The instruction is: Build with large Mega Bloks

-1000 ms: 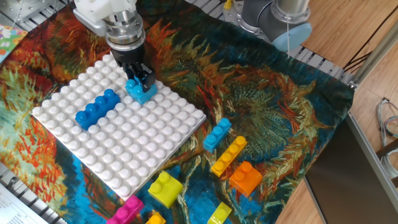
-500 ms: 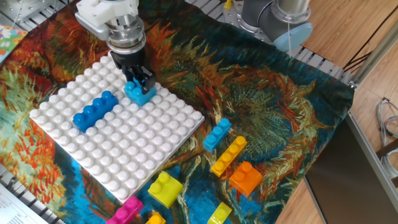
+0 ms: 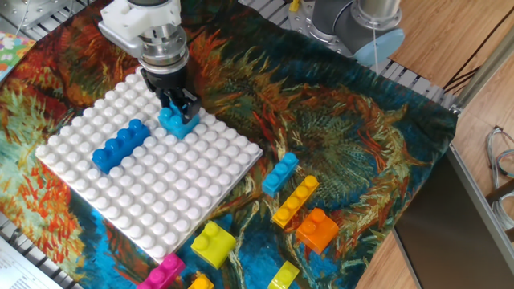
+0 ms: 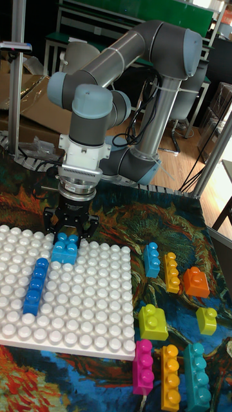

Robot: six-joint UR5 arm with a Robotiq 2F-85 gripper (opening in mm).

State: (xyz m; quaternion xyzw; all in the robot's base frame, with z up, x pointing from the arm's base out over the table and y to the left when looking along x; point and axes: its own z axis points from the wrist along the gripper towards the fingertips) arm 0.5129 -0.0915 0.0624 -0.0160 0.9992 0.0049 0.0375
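Note:
My gripper [image 3: 177, 103] [image 4: 70, 226] points straight down over the back part of the white baseplate [image 3: 161, 201] [image 4: 84, 315]. It is shut on a short light blue Mega Blok [image 3: 178, 122] [image 4: 64, 249] that rests on the plate's studs. A long dark blue Mega Blok [image 3: 120, 145] [image 4: 35, 287] is pressed onto the plate a little to the left, apart from the held one.
Loose bricks lie on the patterned cloth right of and in front of the plate: light blue [image 3: 279, 172], long orange-yellow [image 3: 295, 201], orange [image 3: 317, 229], lime yellow [image 3: 213, 243], pink [image 3: 163, 271], teal [image 4: 196, 368]. The arm's base [image 3: 353, 24] stands at the back.
The gripper with the light blue brick has edged slightly left, and the baseplate with the dark blue brick has slid a little left with it.

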